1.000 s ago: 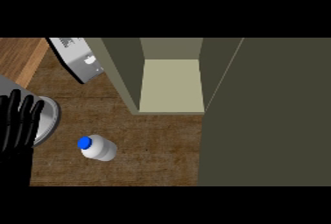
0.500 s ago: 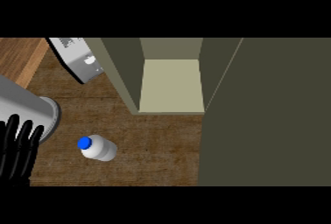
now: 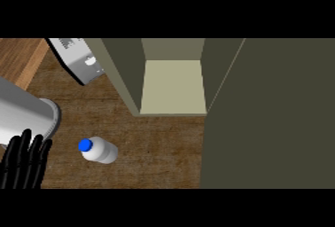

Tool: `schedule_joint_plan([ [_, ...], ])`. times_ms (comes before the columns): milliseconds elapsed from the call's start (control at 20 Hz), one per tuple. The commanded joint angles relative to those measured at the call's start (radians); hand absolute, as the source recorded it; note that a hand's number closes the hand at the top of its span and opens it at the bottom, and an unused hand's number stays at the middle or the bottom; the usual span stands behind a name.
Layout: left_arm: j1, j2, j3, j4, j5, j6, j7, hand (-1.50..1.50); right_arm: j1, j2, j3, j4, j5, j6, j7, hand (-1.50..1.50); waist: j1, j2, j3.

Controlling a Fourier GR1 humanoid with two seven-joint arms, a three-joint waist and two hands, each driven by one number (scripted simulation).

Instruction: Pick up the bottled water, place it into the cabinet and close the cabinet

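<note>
The bottled water [image 3: 98, 150], white with a blue cap, stands on the wooden counter left of centre. The cabinet [image 3: 171, 84] is open, with its pale inner shelf showing at the top centre, and its dark door [image 3: 268, 115] swung out along the right side. My left hand [image 3: 25, 160] shows at the lower left edge with straight fingers pointing up, a short gap left of the bottle and not touching it. My right hand is out of sight.
A grey metal cylinder [image 3: 25, 115] stands at the left edge just above my left hand. A white appliance [image 3: 78, 60] sits at the top left. The wooden counter [image 3: 157, 146] stretches between the bottle and the cabinet door.
My left hand has dropped toward the lower left corner. The grey cylinder it covered now shows. The bottle has not moved.
</note>
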Motion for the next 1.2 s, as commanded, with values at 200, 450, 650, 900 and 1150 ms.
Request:
schedule_joint_plan([
  [200,0.036,-0.002,0.011,0.155,-0.015,0.081,-0.167,-1.50,0.188,-0.021,0.065,-0.111,0.049,0.020,-0.090,-1.50,-0.006,-0.001,0.000],
  [450,-0.029,0.002,0.133,0.346,0.056,0.057,-0.258,-1.50,0.224,-0.067,-0.004,-0.168,-0.030,0.049,-0.112,-1.50,-0.011,0.000,-0.001],
  [650,-0.062,-0.002,0.144,0.471,0.101,0.048,-0.330,-1.50,0.319,-0.081,0.051,-0.191,0.018,0.047,-0.144,-1.50,-0.017,-0.001,-0.001],
  [900,-0.162,0.006,0.231,0.676,0.115,0.019,-0.427,-1.50,0.317,-0.097,0.005,-0.119,-0.017,0.073,-0.227,-1.50,-0.013,0.001,0.000],
  [1150,-0.251,-0.002,0.287,0.904,0.175,0.017,-0.541,-1.50,0.390,-0.127,0.007,-0.184,-0.009,0.082,-0.234,-1.50,-0.020,0.002,-0.002],
])
